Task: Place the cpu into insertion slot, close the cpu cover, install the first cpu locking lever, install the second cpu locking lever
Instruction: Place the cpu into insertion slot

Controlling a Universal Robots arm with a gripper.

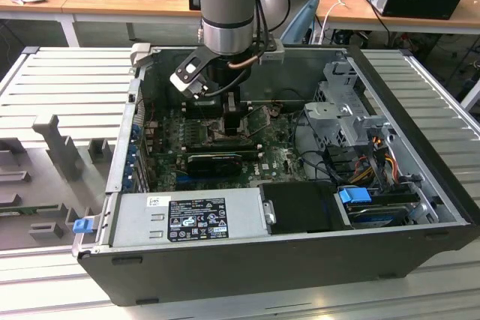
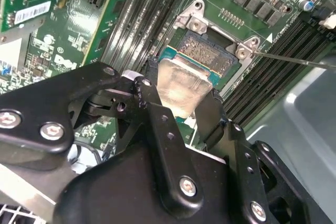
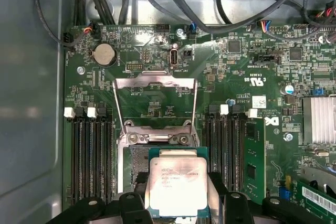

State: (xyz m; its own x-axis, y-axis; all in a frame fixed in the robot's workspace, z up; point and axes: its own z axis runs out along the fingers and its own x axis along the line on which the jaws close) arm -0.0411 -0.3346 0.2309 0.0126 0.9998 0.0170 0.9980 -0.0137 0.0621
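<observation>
faint print on the cpu point(image 3: 177, 184), black label point(image 1: 196, 219) on power supply point(image 1: 139, 224), neither legible

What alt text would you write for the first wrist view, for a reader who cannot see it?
The gripper holds the cpu by two opposite edges at the insertion slot on a green motherboard. The silver cpu cover is swung open beyond the slot, with black memory slots on either side.

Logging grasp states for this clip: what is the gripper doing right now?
Gripper: jaws closed on the cpu, held over the insertion slot; the cpu cover stands open.
</observation>
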